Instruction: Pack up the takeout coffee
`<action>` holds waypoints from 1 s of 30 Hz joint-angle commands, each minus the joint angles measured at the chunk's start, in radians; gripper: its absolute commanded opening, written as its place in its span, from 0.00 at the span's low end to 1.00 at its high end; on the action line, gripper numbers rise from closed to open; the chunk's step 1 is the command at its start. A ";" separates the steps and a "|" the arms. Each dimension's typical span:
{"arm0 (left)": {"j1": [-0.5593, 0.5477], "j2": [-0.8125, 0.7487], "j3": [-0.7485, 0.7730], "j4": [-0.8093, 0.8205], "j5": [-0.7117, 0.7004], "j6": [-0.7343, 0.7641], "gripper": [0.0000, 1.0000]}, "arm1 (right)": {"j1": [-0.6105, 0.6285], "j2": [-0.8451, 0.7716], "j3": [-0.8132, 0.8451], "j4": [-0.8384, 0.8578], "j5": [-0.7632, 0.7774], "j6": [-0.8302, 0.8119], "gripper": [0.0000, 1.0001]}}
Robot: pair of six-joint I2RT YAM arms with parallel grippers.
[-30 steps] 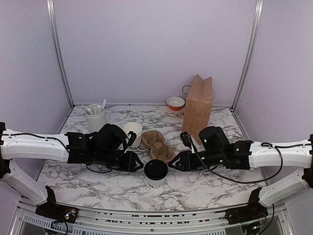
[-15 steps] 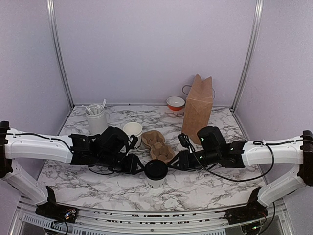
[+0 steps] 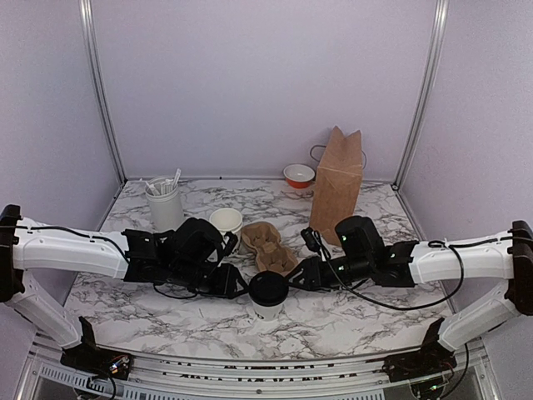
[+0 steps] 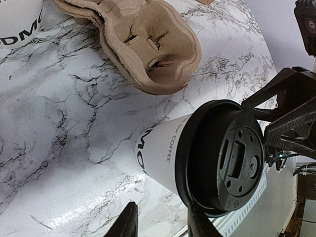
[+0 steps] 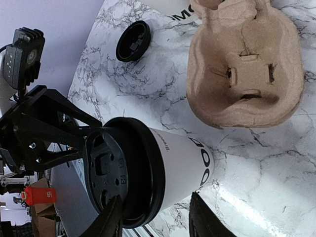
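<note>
The takeout coffee (image 3: pixel 267 293) is a white cup with dark lettering and a black lid, upright near the table's front edge. My left gripper (image 3: pixel 241 287) sits close on its left and my right gripper (image 3: pixel 293 282) close on its right. In the left wrist view the cup (image 4: pixel 170 150) stands just ahead of my open left gripper (image 4: pixel 163 207), and one finger (image 4: pixel 200 224) overlaps the lid rim. In the right wrist view my right gripper (image 5: pixel 155 196) is open too. Its fingers straddle the near side of the cup (image 5: pixel 182 163) without clamping it.
A brown pulp cup carrier (image 3: pixel 268 247) lies just behind the cup. A lidless white cup (image 3: pixel 226 222), a utensil holder (image 3: pixel 164 202), a brown paper bag (image 3: pixel 337 185) and an orange bowl (image 3: pixel 298 175) stand farther back. A loose black lid (image 5: pixel 133 41) lies on the marble.
Both arms have hardly moved beside the lidded cup. The cup has stayed in place, and neither gripper's opening has visibly changed.
</note>
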 commanded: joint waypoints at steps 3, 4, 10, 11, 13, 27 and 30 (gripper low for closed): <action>-0.004 -0.008 -0.002 0.018 0.006 -0.003 0.36 | -0.003 -0.003 -0.023 0.020 0.012 0.006 0.43; -0.003 -0.011 -0.002 0.018 0.006 -0.003 0.36 | -0.003 -0.012 -0.025 0.019 0.015 0.007 0.43; -0.004 -0.020 -0.001 0.017 0.010 -0.001 0.36 | -0.004 -0.049 -0.026 0.009 0.038 0.010 0.43; -0.004 -0.021 0.000 0.017 0.010 0.000 0.36 | -0.005 -0.053 -0.025 0.005 0.043 0.010 0.43; -0.004 -0.020 0.003 0.017 0.013 0.000 0.36 | -0.006 -0.059 -0.027 0.003 0.047 0.011 0.43; -0.004 -0.013 0.022 0.017 0.019 0.007 0.36 | -0.013 -0.031 -0.025 0.009 0.047 0.017 0.43; -0.004 -0.010 0.025 0.017 0.020 0.008 0.36 | -0.013 -0.023 -0.027 0.019 0.045 0.018 0.42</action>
